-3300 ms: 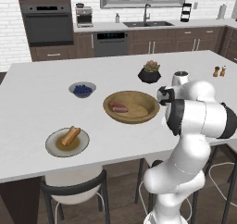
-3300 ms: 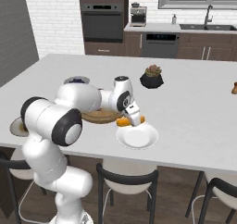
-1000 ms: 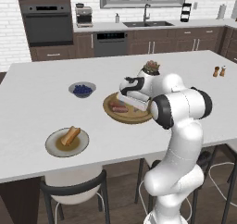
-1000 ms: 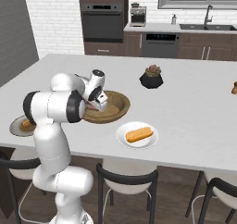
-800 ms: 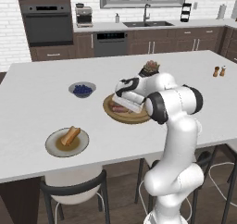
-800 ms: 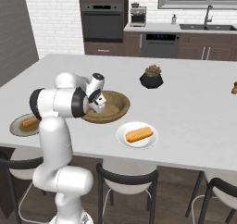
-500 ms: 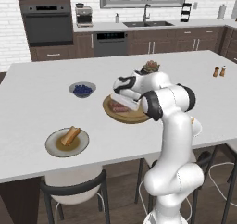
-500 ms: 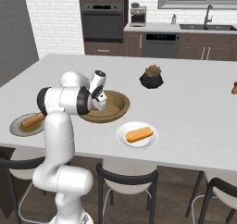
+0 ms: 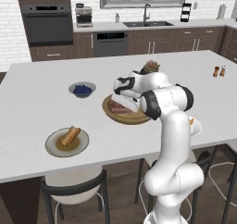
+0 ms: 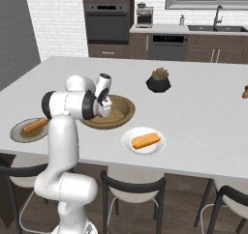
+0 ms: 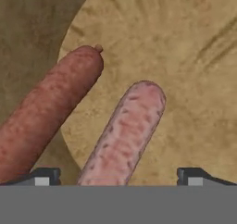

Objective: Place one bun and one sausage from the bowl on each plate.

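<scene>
On the desk (image 9: 41, 102), the arm hides much of the wooden bowl (image 9: 132, 118). The pincer (image 11: 118, 174) is spread wide and empty, straddling the paler sausage (image 11: 125, 137), whose lower end is cut off; the darker sausage (image 11: 48, 114) lies just beside.

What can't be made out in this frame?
- Gripper: both base views hide its fingers behind the arm; the hand view cuts them off at the bottom.
- Both sausages: lower ends run off the hand view's edge.
- Wooden bowl: the arm covers much of its contents.
- White plate: arm hides most, left base view.
</scene>
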Robot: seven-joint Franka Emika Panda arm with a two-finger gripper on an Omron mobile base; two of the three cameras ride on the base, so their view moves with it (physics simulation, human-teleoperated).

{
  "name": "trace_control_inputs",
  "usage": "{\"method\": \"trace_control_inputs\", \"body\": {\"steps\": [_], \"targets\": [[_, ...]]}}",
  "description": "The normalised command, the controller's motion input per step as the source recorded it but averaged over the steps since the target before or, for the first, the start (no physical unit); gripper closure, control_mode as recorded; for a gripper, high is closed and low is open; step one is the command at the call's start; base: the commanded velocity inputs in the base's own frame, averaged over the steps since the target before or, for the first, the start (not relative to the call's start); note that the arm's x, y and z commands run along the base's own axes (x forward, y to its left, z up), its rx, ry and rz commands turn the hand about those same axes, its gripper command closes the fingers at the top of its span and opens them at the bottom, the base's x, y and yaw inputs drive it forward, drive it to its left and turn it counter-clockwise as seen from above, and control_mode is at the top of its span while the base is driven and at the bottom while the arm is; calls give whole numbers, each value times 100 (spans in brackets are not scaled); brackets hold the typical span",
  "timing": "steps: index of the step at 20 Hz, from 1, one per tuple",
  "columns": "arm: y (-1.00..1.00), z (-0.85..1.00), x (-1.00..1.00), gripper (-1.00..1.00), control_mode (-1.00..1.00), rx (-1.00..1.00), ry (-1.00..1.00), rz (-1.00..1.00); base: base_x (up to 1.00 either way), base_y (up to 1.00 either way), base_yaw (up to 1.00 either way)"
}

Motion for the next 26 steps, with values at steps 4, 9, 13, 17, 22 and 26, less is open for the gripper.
{"method": "trace_control_inputs", "body": {"steps": [4, 9, 13, 17, 22, 26], "targets": [[21, -7, 12, -100, -100, -2, 2, -9, 0, 0, 0], [25, -9, 18, -100, -100, -6, 3, -9, 0, 0, 0], [5, -26, 1, 100, -100, -6, 5, -9, 0, 0, 0], [0, -1, -22, 100, -100, 0, 0, 0, 0, 0, 0], [-16, -8, -87, 100, -100, -2, 0, 0, 0, 0, 0], [-36, -9, -100, 100, -100, -7, -12, 0, 0, 0, 0]]}}
